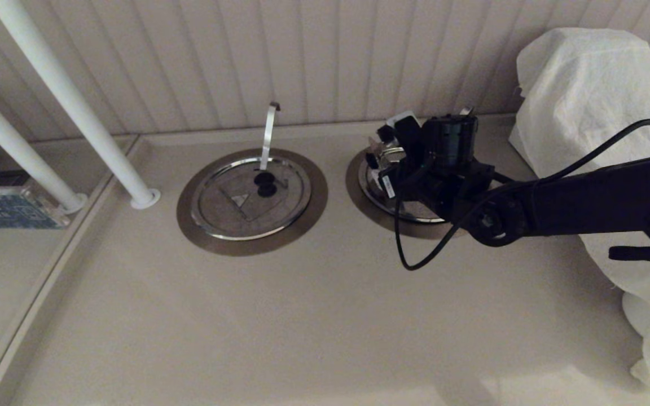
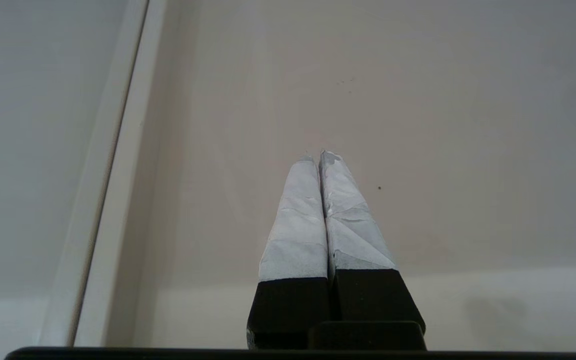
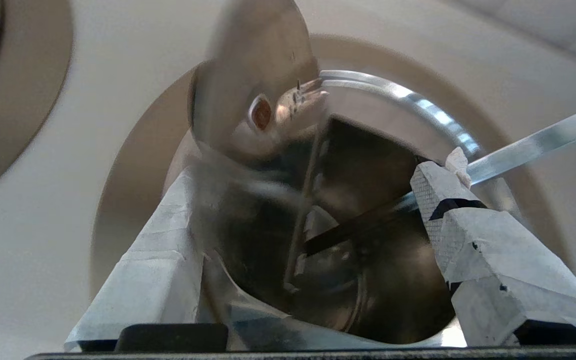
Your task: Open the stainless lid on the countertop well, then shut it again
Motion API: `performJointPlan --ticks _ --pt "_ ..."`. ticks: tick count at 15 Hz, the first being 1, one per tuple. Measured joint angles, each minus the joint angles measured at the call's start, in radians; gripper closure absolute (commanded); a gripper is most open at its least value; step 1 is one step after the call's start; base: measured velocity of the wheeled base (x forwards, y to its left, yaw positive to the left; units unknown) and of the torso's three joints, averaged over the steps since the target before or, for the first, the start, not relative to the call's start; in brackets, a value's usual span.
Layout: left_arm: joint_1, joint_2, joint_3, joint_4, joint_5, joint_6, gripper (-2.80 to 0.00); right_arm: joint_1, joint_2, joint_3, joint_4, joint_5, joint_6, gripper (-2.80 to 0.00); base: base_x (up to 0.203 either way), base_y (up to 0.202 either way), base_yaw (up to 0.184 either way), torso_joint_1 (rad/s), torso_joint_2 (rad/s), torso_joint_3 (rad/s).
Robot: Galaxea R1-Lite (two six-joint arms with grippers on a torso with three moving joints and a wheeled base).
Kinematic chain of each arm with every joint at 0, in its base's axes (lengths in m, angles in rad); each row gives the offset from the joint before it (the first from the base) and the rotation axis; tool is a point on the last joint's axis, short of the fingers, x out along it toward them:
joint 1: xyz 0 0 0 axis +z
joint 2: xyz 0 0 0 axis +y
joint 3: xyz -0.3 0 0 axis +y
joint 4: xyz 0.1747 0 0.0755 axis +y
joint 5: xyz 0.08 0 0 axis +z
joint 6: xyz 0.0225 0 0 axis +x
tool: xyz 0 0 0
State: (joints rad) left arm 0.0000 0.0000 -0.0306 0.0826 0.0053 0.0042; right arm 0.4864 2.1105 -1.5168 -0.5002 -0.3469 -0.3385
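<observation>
The stainless lid (image 3: 253, 100) stands raised on edge between the jaws of the right gripper (image 3: 313, 240), its shiny underside turned toward the wrist camera, above the countertop well (image 3: 368, 280), whose dark, reflective interior lies exposed beneath it. The jaws stand wide apart, one taped finger (image 3: 158, 270) on each side of the lid; whether they press on it cannot be told, as the lid's outline is smeared. A slanted thin steel strip (image 3: 543, 145) crosses beside the other finger. The brushed-bronze ring (image 1: 356, 189) framing the well sits flush in the pale surface (image 1: 302, 316), and in the head view the right gripper (image 1: 392, 163) and its black arm cover most of the opening, with a black cable (image 1: 409, 254) looping below. To the robot's left lies the twin lid (image 1: 251, 197), flat and closed in its own ring, with a near-vertical steel strip (image 1: 268, 135) rising behind its black knob. A white cloth-covered object (image 1: 596, 101) stands at the far right, and two white poles (image 1: 71, 107) stand at the far left. The left gripper (image 2: 318, 165) hangs apart over bare surface, its jaws pressed together and empty.
</observation>
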Motion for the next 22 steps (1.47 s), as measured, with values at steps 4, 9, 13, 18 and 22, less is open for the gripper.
performJointPlan --ticks 4,9,13,18,22 --pt "0.0 0.0 0.0 0.0 0.0 0.001 0.0 -0.066 -0.047 -0.007 -0.001 0.001 0.0 -2.8 0.0 0.0 0.0 0.0 0.0 0.0" --pt "0.0 0.0 0.0 0.0 0.0 0.0 0.0 -0.132 -0.122 0.001 0.0 0.002 0.005 -2.8 0.0 0.0 0.0 0.0 0.0 0.0" --pt "0.0 0.0 0.0 0.0 0.0 0.001 0.0 -0.135 -0.164 0.008 0.006 0.007 0.048 -2.8 0.0 0.0 0.0 0.0 0.0 0.0" --pt "0.0 0.0 0.0 0.0 0.0 0.0 0.0 -0.124 -0.242 0.052 0.08 0.016 0.125 0.0 0.0 0.0 0.0 0.0 0.0 0.0" --pt "0.0 0.0 0.0 0.0 0.0 0.0 0.0 -0.133 -0.417 0.143 0.273 0.021 0.156 0.0 0.0 0.0 0.0 0.0 0.0 0.0"
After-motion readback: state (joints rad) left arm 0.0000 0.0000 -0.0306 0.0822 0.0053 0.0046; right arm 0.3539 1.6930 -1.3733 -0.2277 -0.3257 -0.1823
